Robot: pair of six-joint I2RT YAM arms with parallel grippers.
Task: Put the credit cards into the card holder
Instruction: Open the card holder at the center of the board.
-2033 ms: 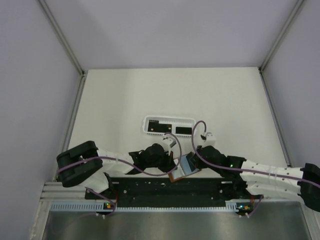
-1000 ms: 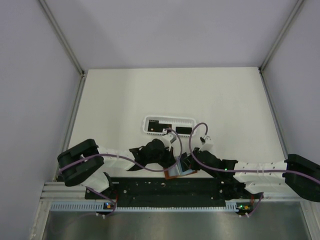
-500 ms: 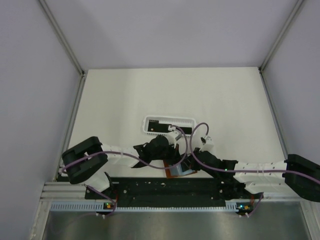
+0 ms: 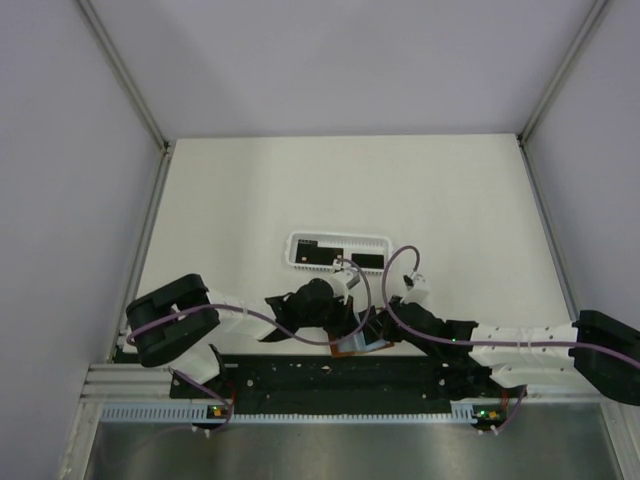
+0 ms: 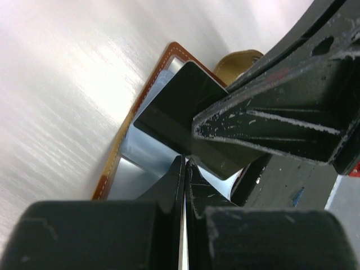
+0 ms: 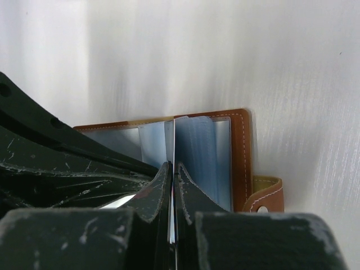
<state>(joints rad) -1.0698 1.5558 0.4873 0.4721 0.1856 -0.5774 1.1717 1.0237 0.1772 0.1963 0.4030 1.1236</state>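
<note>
From above, the left tool (image 4: 347, 318) and right tool (image 4: 373, 330) were pictured together over the card holder (image 4: 358, 346) at the counter's (image 4: 300, 190) near edge. By the left wrist, a black credit card (image 5: 180, 109) was shown on the opened holder, the tool clenched at its edge. By the right wrist, a thin card (image 6: 188, 147) was shown pinched in the tool

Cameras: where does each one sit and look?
Top external: above and behind, looking down at the table; both arms show.
Left wrist: on the left arm, past its jaws, facing the card holder and a black card.
Right wrist: on the right arm, past its jaws, facing the card holder's pockets.
Both wrist views share the card holder.
</note>
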